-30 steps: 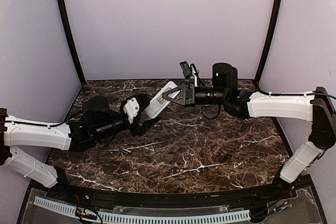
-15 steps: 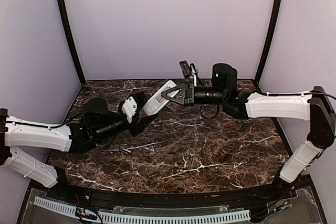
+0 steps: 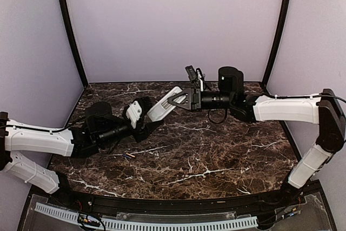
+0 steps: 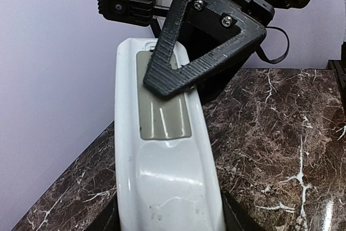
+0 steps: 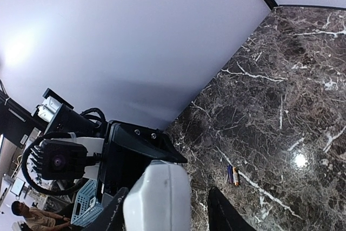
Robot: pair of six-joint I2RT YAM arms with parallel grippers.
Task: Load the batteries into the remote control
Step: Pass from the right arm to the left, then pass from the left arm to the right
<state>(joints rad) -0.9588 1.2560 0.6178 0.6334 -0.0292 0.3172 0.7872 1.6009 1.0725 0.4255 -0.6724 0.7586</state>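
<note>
The right claw (image 3: pixel 172 100) has loosened; left claw (image 3: pixel 146 113) clenches the white, grey-panelled remote control (image 3: pixel 162 105).

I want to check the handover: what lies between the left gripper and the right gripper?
The remote control, reaching from left gripper to right gripper, clearest in the top view.

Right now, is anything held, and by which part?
The left fingers clamp the remote control at its lower end; the right fingers straddle its upper end with a gap, apparently not gripping.
</note>
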